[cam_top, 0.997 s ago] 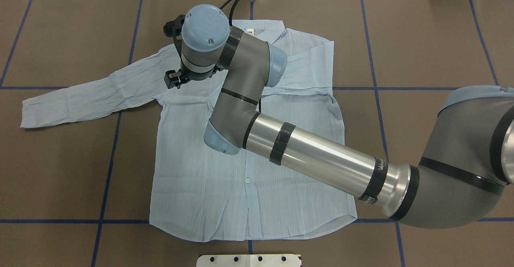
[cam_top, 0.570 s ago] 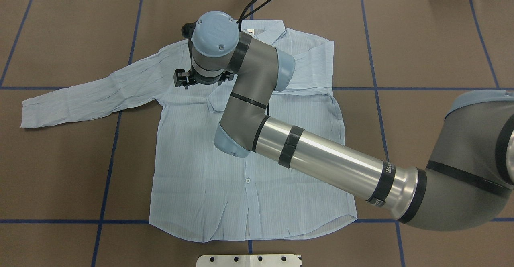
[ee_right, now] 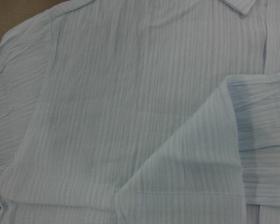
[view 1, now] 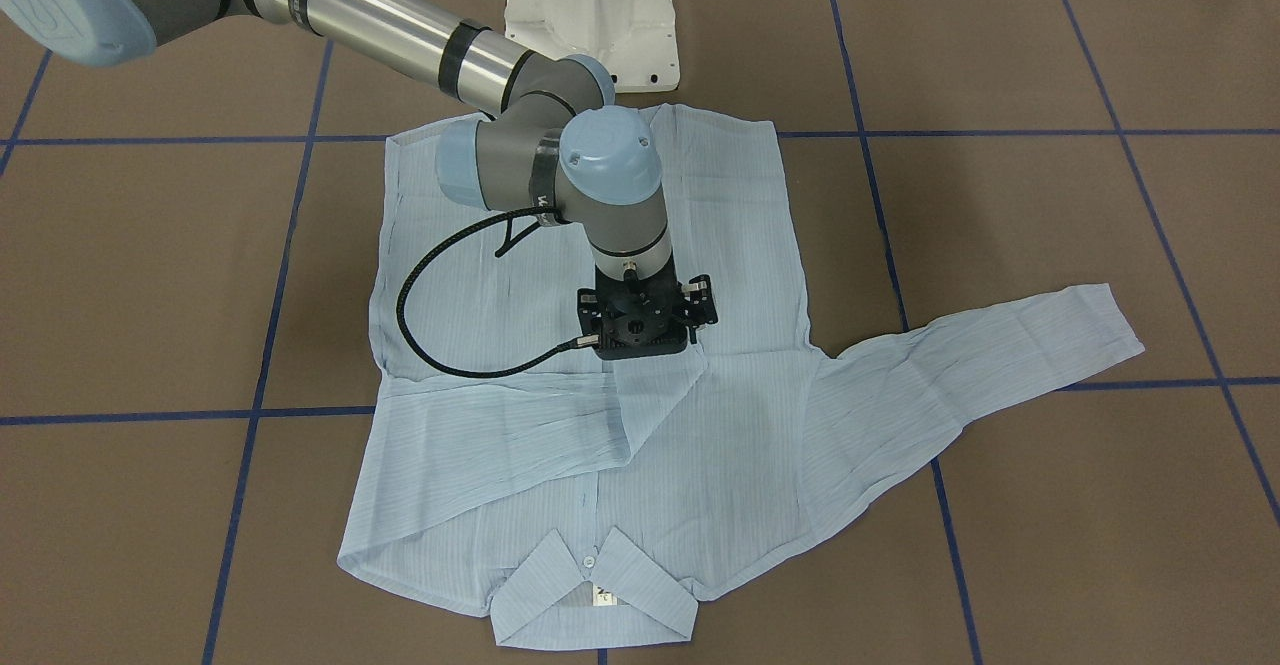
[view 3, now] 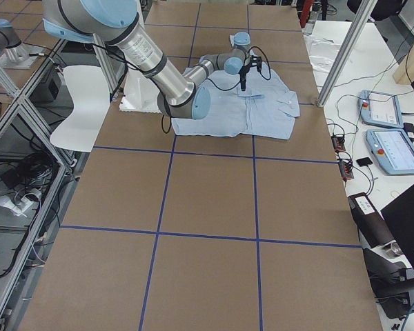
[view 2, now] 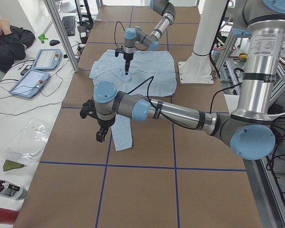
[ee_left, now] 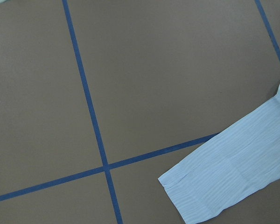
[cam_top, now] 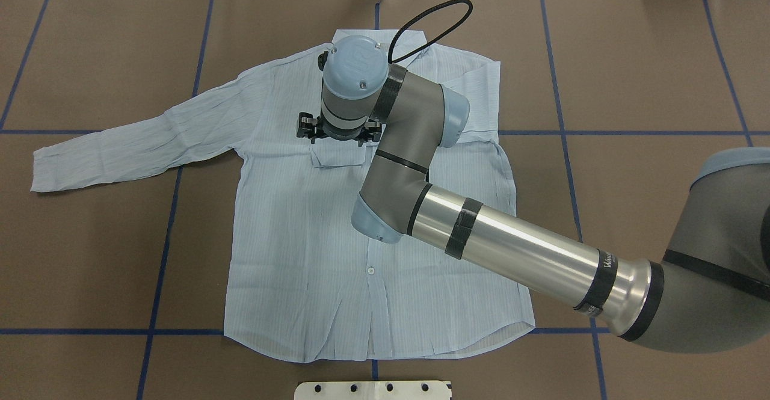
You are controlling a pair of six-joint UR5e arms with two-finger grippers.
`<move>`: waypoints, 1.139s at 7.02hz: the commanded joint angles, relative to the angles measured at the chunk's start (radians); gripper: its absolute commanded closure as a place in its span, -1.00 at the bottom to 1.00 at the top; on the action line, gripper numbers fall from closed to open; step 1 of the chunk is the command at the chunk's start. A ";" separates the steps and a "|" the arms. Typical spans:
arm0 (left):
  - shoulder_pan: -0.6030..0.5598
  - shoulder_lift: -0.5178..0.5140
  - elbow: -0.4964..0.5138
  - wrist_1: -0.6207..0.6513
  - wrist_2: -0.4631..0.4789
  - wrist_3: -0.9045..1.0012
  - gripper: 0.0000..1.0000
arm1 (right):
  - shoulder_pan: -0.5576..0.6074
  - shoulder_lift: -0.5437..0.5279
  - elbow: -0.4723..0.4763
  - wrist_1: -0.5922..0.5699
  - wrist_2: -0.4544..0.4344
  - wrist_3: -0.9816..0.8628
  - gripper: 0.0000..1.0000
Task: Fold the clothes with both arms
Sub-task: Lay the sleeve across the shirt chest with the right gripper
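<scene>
The shirt [cam_top: 301, 255] is pale blue with fine stripes and a small white button [cam_top: 371, 271]. The worktop [cam_top: 631, 57] is brown, gridded with dark-blue tape lines [cam_top: 163, 255]. My right arm [cam_top: 517, 252] is silver and grey with light-blue caps [cam_top: 358, 69]; my pincer [view 1: 645, 330] is black.

The shirt [cam_top: 289, 255] is thin, crinkled, slightly sheer striped cloth, the table [cam_top: 631, 57] wears a matt brown paper-like cover crossed by smooth blue tape [cam_top: 631, 132], and the right arm [cam_top: 529, 255] pairs glossy bare metal with matt grey housings [cam_top: 403, 165] and smooth light-blue plastic-looking caps [cam_top: 359, 66]
</scene>
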 commanded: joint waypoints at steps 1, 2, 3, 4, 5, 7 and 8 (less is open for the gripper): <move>0.000 0.000 0.001 -0.002 0.000 -0.002 -0.99 | 0.004 -0.012 0.000 -0.024 0.010 0.015 -0.78; 0.000 0.002 0.001 -0.002 0.000 -0.002 -0.99 | 0.004 -0.026 0.000 -0.025 0.011 0.025 -0.64; 0.000 0.002 0.001 -0.006 0.000 -0.002 -0.99 | 0.003 -0.026 0.000 -0.025 0.014 0.038 -0.46; 0.000 0.002 0.001 -0.006 0.000 -0.002 -0.99 | 0.001 -0.026 0.000 -0.025 0.016 0.047 -0.19; 0.000 0.002 0.002 -0.006 0.000 -0.002 -0.99 | 0.001 -0.026 0.000 -0.025 0.016 0.047 0.14; 0.000 0.003 0.004 -0.006 0.000 -0.002 -0.99 | 0.000 -0.033 0.000 -0.025 0.017 0.047 0.28; 0.000 0.003 0.004 -0.006 0.000 -0.002 -0.99 | 0.001 -0.039 0.000 -0.025 0.017 0.045 0.29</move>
